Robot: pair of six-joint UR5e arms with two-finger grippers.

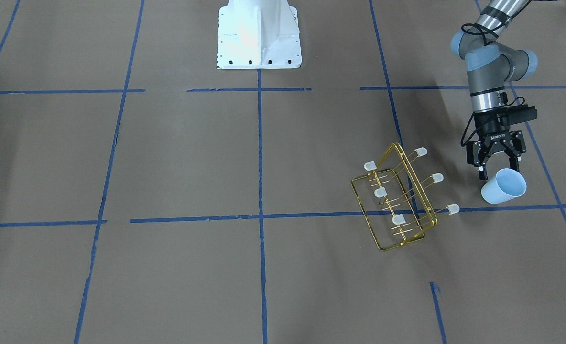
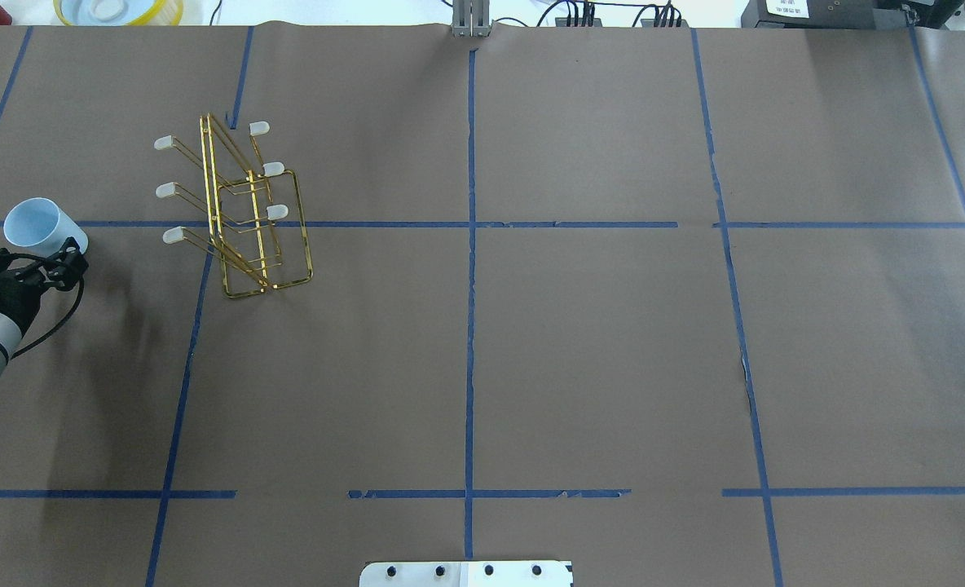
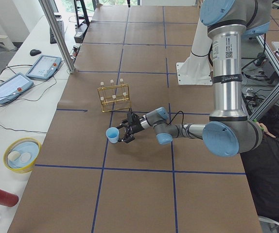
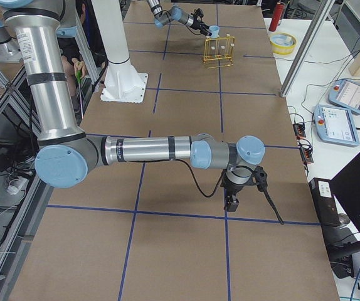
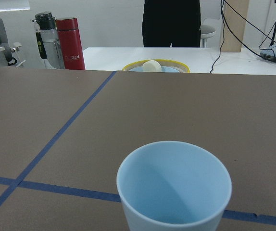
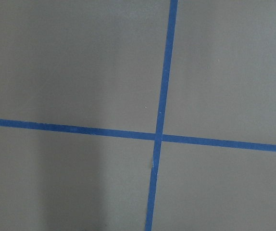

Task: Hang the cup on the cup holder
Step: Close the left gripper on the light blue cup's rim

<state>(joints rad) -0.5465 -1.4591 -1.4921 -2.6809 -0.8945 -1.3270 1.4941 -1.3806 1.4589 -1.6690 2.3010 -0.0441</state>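
Observation:
The pale blue cup [image 1: 504, 187] stands upright on the brown table, mouth up, at the robot's far left [image 2: 42, 227]. My left gripper [image 1: 498, 171] lies level just behind it, jaws spread wider than the cup, open, with its fingertips [image 2: 71, 247] at the cup's near side. In the left wrist view the cup [image 5: 174, 185] fills the bottom centre. The gold wire cup holder [image 1: 397, 198] stands tilted a short way from the cup, its capped prongs pointing out on both sides [image 2: 242, 208]. My right gripper [image 4: 231, 202] shows only in the exterior right view, and I cannot tell its state.
The white robot base [image 1: 259, 36] stands at the middle of the table's near edge. Beyond the table's far edge are a yellow bowl [image 5: 156, 67], a red bottle [image 5: 69, 44] and a standing person [image 5: 171, 23]. Blue tape lines [image 6: 162, 137] cross the paper.

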